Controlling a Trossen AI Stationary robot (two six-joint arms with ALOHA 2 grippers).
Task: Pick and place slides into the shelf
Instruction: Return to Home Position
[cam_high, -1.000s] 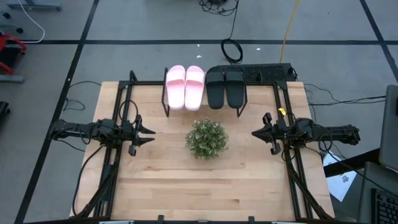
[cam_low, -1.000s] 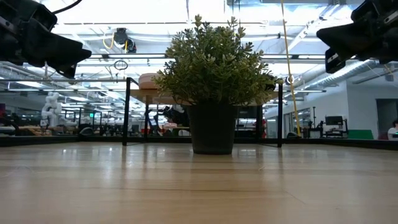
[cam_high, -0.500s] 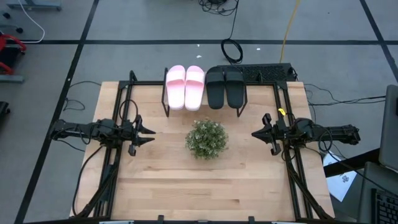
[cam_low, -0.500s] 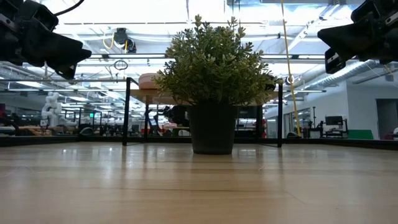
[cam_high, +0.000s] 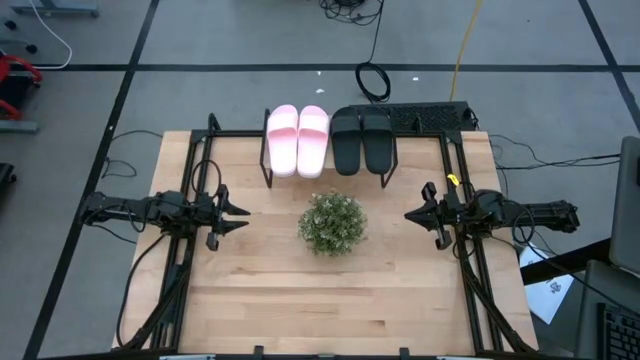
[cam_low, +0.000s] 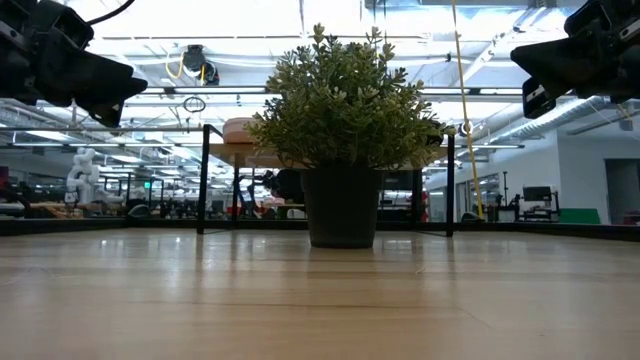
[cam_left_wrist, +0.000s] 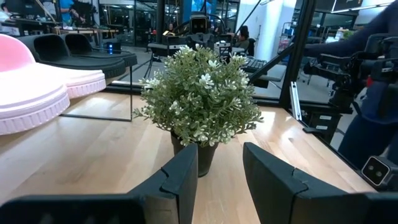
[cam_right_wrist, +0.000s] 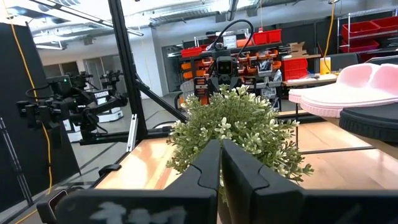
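The pale pink pair of slides (cam_high: 298, 140) and the black pair (cam_high: 361, 139) lie side by side, soles down, on top of the low shelf (cam_high: 387, 172) at the table's far edge. The left wrist view shows the pink slides (cam_left_wrist: 34, 93) and the black slides (cam_left_wrist: 84, 51). In the right wrist view the pink pair (cam_right_wrist: 348, 90) sits beside a black slide (cam_right_wrist: 373, 118). My left gripper (cam_high: 240, 212) hovers open over the table's left side, pointing toward the middle. My right gripper (cam_high: 410, 213) hovers shut over the right side, also pointing toward the middle.
A potted green plant (cam_high: 332, 222) stands in the middle of the table between the two grippers and just in front of the shelf. Bare wooden tabletop (cam_high: 330, 300) stretches from the plant to the near edge. Black arm frames run along both sides.
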